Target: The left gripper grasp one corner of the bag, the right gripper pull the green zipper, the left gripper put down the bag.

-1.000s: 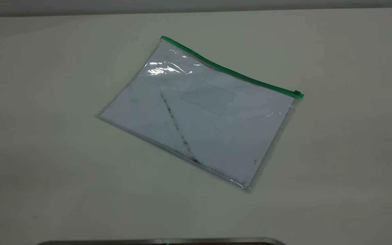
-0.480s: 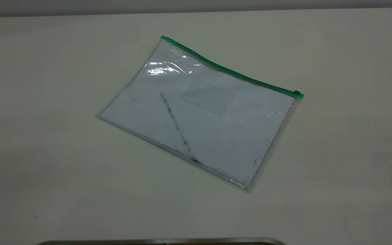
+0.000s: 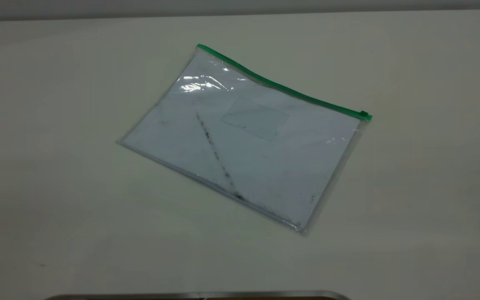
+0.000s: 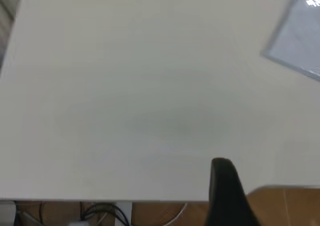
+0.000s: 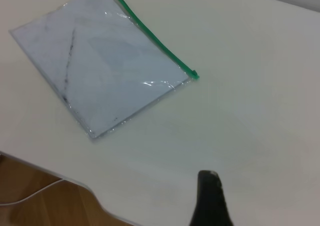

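Matte off-white worktop [image 3: 56, 187], smooth and bare-surfaced, carries the bag [image 3: 244, 146]: flat rectangular clear glossy plastic, lying skewed at centre, white paper with a dark diagonal smudge inside. The green zipper [image 3: 281, 86] edges its far long side, slider at the right end. Left gripper [image 4: 225, 196] and right gripper [image 5: 209, 201] hang well apart from it near the worktop's edge; jaws' state cannot be told.

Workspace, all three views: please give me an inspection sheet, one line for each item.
Surface: pale table, bare around the bag.
Job's things: bag lies flat, untouched; green zipper along its far edge, slider at the right end.
Clutter: nothing seen.
Grippers: left gripper and right gripper each over the table's near edge, away from the bag.
Cables: wires below the table edge.
Surroundings: wooden floor.
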Available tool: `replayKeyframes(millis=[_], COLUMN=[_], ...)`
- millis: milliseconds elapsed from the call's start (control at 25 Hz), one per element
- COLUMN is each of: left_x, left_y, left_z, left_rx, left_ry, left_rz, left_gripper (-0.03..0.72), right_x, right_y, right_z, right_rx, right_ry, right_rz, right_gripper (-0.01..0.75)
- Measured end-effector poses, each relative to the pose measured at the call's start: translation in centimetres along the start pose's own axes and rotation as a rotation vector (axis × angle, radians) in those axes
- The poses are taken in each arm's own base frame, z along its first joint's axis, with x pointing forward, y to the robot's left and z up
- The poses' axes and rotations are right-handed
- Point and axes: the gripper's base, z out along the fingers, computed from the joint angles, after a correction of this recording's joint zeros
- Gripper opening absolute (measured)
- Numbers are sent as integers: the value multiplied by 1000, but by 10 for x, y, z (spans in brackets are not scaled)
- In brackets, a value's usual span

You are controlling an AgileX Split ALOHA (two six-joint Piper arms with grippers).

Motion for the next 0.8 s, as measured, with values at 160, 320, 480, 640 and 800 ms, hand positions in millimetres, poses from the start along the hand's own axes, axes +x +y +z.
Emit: replayKeyframes(millis=[160, 320, 480, 640, 800], left_x=[0, 0, 0, 0, 0], left_y=[0, 0, 0, 0, 0], left_z=[0, 0, 0, 0, 0], left_rx=[-7, -9, -9, -9, -9], left_ry=[-1, -1, -1, -1, -1], left_rz=[-7, -7, -7, -7, -7], left_gripper=[509, 509, 509, 509, 509], right_x=[0, 0, 0, 0, -1], right_y=[0, 0, 0, 0, 1], right_z=[0, 0, 0, 0, 1], right_rx=[-1, -1, -2, -1, 47], right_ry=[0, 0, 0, -1, 3], right_rz=[0, 0, 1, 2, 32], right_gripper=[579, 579, 579, 579, 579])
